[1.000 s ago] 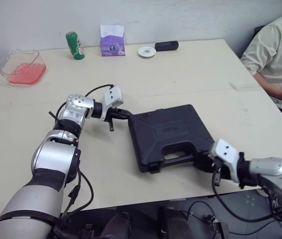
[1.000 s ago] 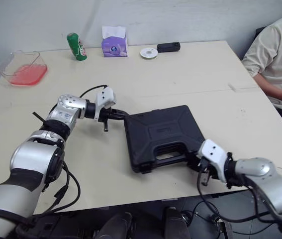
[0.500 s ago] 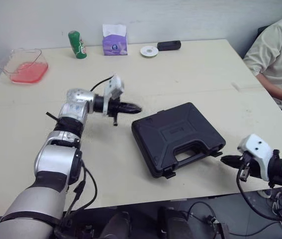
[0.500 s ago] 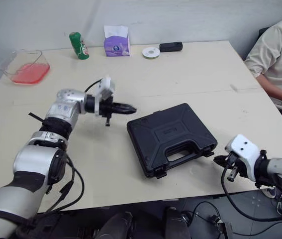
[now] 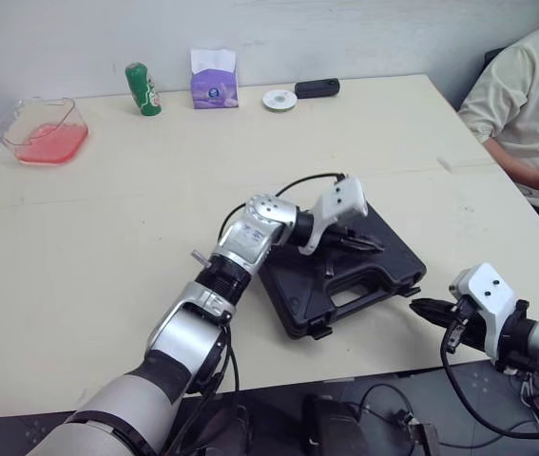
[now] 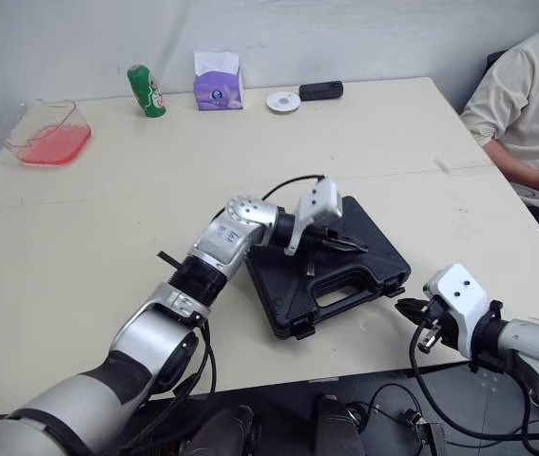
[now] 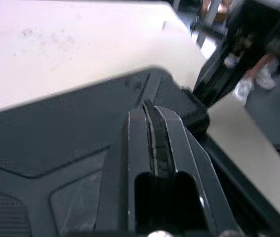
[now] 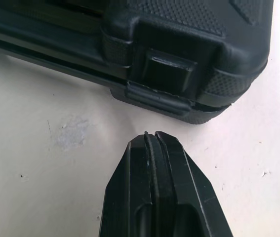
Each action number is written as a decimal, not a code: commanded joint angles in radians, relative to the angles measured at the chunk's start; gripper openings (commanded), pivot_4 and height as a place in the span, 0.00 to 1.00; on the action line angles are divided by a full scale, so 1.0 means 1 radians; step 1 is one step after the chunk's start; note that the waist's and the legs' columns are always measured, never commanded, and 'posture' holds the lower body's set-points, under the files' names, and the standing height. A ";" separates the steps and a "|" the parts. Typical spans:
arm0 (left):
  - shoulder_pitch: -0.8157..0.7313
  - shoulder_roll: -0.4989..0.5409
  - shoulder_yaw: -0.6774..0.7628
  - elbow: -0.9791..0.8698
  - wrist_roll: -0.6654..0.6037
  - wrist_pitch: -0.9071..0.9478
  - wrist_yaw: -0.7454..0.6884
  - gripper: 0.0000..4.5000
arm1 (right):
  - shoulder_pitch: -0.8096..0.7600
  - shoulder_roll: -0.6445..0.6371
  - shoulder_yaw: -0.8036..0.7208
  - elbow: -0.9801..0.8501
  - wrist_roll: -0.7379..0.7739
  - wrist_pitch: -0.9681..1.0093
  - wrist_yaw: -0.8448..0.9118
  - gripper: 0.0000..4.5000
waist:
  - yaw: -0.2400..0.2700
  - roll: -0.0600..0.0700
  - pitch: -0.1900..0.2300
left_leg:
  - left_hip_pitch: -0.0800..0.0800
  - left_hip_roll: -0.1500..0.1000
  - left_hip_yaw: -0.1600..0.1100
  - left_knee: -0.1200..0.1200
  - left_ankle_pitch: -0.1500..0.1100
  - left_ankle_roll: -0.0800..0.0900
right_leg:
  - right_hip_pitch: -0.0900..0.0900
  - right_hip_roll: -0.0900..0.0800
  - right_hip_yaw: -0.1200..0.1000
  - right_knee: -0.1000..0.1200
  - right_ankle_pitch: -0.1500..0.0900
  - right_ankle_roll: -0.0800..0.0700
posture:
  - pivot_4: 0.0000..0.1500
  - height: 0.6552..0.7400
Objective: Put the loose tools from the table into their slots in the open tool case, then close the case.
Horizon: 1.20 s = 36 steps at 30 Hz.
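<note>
The black tool case lies shut on the table near its front edge, handle side toward me. My left gripper is shut and sits over the lid, its fingertips above the lid's middle. My right gripper is shut with nothing in it, low over the table just off the case's front right corner. In the right wrist view its fingertips point at a latch on that corner, a short gap away.
A person in a light shirt sits at the table's right side. Along the far edge stand a green can, a purple tissue box, a white disc and a black device. A clear tray with pink contents sits far left.
My left arm has swung right from beside the case's far left corner to above its lid. The right gripper stays near the front right corner.
</note>
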State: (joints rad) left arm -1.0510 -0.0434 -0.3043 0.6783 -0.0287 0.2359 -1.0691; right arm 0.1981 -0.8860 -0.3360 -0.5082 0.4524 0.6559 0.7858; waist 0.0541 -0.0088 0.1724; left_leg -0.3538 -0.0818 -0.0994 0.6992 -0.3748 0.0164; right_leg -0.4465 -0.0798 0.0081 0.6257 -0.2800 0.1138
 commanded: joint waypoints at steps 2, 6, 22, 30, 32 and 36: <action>-0.042 -0.035 -0.074 0.095 0.074 -0.077 0.013 0.01 | -0.053 0.004 -0.027 -0.047 0.033 0.023 -0.018 0.00 | 0.004 0.000 0.000 | 0.000 -0.001 0.000 0.000 0.000 0.000 | 0.000 0.000 0.000 0.000 0.000 0.000 | 1.00 1.00; -0.041 -0.002 -0.182 0.180 0.201 -0.214 0.038 0.01 | -0.071 0.002 -0.036 -0.064 0.046 0.045 -0.022 0.00 | 0.004 0.000 -0.001 | 0.001 -0.001 0.000 0.000 0.000 0.000 | 0.002 -0.001 0.000 0.000 0.000 0.000 | 1.00 1.00; -0.053 -0.005 -0.205 0.280 0.251 -0.297 0.080 0.01 | -0.165 0.020 -0.010 -0.045 0.076 0.094 -0.039 0.00 | -0.001 -0.010 -0.016 | 0.004 0.000 0.000 0.000 0.000 0.000 | 0.004 0.000 0.000 0.000 0.000 0.000 | 1.00 1.00; -0.071 0.093 -0.046 0.107 0.055 -0.182 -0.111 0.01 | -0.102 -0.015 -0.139 -0.181 0.281 0.204 0.039 0.00 | -0.006 -0.010 -0.015 | 0.003 0.000 -0.001 0.000 0.000 0.000 | 0.004 0.000 0.000 0.001 0.000 0.000 | 1.00 1.00; -0.044 0.168 -0.012 -0.060 -0.040 -0.068 -0.239 0.01 | -0.078 -0.013 -0.149 -0.239 0.389 0.244 0.062 0.00 | -0.012 -0.007 -0.014 | 0.003 0.002 -0.001 -0.002 0.000 0.000 | 0.002 0.001 0.001 0.001 0.000 -0.001 | 1.00 1.00; 0.028 0.318 -0.007 -0.355 -0.153 0.152 -0.391 0.01 | -0.051 -0.008 -0.025 -0.288 0.379 0.244 0.034 0.00 | -0.010 -0.005 -0.012 | 0.000 0.004 -0.004 -0.002 0.000 0.000 | 0.001 0.002 0.001 0.002 0.000 -0.002 | 1.00 1.00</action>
State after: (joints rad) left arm -1.0281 0.2471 -0.3244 0.4650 -0.1166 0.3078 -1.3928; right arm 0.1407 -0.8935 -0.4144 -0.7608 0.8398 0.9023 0.8359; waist 0.0442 -0.0135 0.1603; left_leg -0.3537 -0.0784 -0.1035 0.6979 -0.3749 0.0161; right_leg -0.4455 -0.0781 0.0088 0.6273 -0.2796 0.1119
